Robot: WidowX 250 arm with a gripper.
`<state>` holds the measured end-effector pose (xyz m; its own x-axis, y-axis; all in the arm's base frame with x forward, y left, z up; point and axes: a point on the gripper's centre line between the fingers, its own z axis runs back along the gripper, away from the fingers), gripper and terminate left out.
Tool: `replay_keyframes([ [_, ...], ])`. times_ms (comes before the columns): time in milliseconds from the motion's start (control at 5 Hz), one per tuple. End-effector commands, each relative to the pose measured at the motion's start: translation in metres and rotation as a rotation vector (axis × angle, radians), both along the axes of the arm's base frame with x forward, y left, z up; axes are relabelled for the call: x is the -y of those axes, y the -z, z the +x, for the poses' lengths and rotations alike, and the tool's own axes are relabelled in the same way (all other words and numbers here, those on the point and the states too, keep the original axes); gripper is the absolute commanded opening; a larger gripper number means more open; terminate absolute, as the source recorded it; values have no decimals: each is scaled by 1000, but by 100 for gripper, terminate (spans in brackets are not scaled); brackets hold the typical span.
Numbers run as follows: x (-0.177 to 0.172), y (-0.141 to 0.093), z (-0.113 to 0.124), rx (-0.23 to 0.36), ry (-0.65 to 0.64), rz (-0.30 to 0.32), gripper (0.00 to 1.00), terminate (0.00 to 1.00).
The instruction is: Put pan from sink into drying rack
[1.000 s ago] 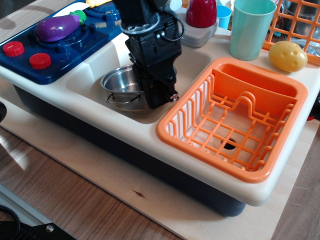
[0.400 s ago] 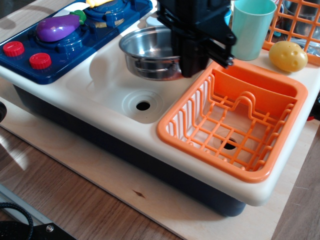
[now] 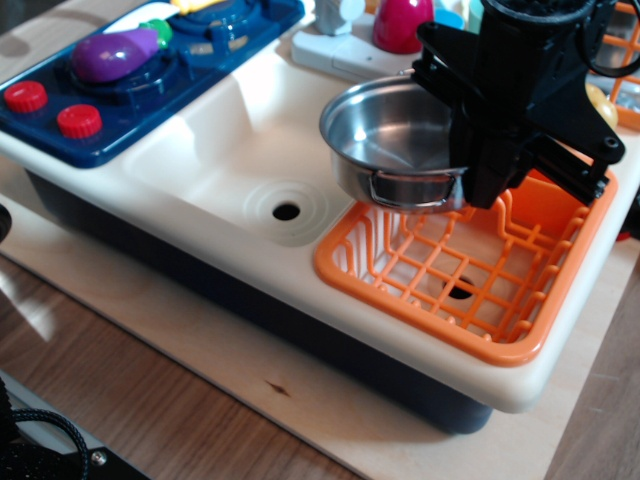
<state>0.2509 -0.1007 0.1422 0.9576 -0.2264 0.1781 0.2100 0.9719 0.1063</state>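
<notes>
The shiny steel pan [image 3: 390, 140] hangs in the air, tilted slightly, over the left part of the orange drying rack [image 3: 470, 265]. My black gripper [image 3: 478, 185] is shut on the pan's right rim and holds it above the rack's grid floor. A wire loop handle shows on the pan's near side. The cream-white sink [image 3: 240, 150] to the left holds nothing; its round drain hole [image 3: 286, 211] shows. The gripper body hides the rack's back wall.
A dark blue stove top [image 3: 120, 80] with a purple eggplant [image 3: 115, 55] and red knobs lies far left. A red-pink bottle [image 3: 400, 22] and white tray stand behind the sink. An orange wire grid [image 3: 625, 60] is at the top right.
The gripper lifted the pan out of the sink and carried it right; it now hangs over the drying rack. The sink is bare.
</notes>
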Motion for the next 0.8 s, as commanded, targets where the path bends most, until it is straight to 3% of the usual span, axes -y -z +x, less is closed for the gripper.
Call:
replay_keyframes([
  [0,28,-12,6,48,-31,-59,100,0],
  [400,30,-11,8,66,10,-87,100,0],
  [600,30,-11,8,66,10,-87,100,100],
])
